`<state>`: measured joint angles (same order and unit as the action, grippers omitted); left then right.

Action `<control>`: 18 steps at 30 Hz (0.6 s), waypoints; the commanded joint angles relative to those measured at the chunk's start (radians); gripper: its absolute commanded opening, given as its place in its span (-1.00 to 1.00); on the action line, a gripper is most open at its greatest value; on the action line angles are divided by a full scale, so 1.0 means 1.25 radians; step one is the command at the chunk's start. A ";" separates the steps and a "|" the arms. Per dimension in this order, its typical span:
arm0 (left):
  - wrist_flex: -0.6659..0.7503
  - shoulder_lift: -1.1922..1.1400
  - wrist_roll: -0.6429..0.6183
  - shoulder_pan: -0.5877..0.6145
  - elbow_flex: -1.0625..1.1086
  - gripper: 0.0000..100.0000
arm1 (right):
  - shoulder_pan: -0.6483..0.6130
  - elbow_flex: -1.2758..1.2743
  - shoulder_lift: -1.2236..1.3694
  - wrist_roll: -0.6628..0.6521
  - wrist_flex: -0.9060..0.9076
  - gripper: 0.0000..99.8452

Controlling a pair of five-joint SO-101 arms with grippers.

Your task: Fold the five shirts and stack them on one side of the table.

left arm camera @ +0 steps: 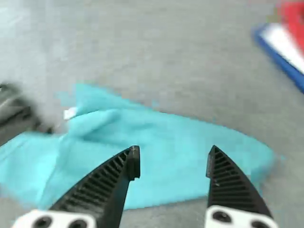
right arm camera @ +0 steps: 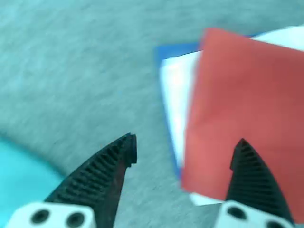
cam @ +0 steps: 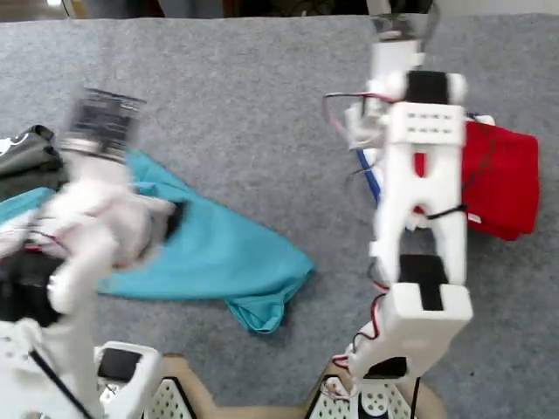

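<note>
Teal shirt lies spread on the grey table at left; left gripper hangs over it, jaws apart; red shirt sits folded at right on a white shirt; right gripper hangs by its edge, jaws apart.

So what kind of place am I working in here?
Probably a robot test bench: a grey, carpet-like table cover, the left arm and right arm based at one edge, and shirts laid out, with a teal shirt spread and a red shirt folded.
</note>
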<state>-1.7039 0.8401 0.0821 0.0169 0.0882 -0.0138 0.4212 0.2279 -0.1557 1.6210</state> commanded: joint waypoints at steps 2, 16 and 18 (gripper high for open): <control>0.047 0.002 -0.009 0.402 0.082 -0.51 | -0.180 0.023 -0.037 0.009 0.059 -0.43; 0.287 0.007 0.053 0.850 0.458 -0.51 | -0.608 -0.280 0.072 0.001 -0.133 -0.19; 0.292 0.007 0.053 0.854 0.466 -0.51 | -0.640 -0.278 0.111 0.001 -0.146 -0.19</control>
<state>-1.3602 0.8401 0.1389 1.0633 0.6651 -0.7549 0.0760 0.3399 -0.1557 1.4676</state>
